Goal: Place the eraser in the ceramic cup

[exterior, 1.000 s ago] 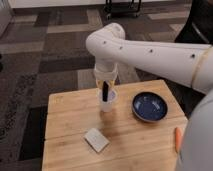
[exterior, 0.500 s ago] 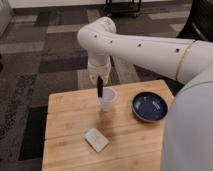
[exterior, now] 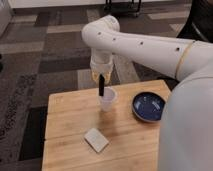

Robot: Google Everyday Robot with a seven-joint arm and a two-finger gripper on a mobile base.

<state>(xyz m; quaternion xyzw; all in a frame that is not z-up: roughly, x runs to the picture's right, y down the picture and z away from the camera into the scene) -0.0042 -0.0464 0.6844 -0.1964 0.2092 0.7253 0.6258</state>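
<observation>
A slim black eraser hangs upright from my gripper, which is shut on its top end. The eraser's lower tip sits just above the far left rim of the white ceramic cup, which stands upright near the middle of the wooden table. My white arm reaches in from the right and arches over the cup.
A dark blue bowl sits right of the cup. A flat pale grey-white block lies near the table's front. Patterned grey carpet surrounds the table, and my own body fills the right edge of the view.
The gripper has drawn slightly left with the eraser, whose tip was over the cup's mouth and now sits above the rim. The arm has stayed at about the same height.
</observation>
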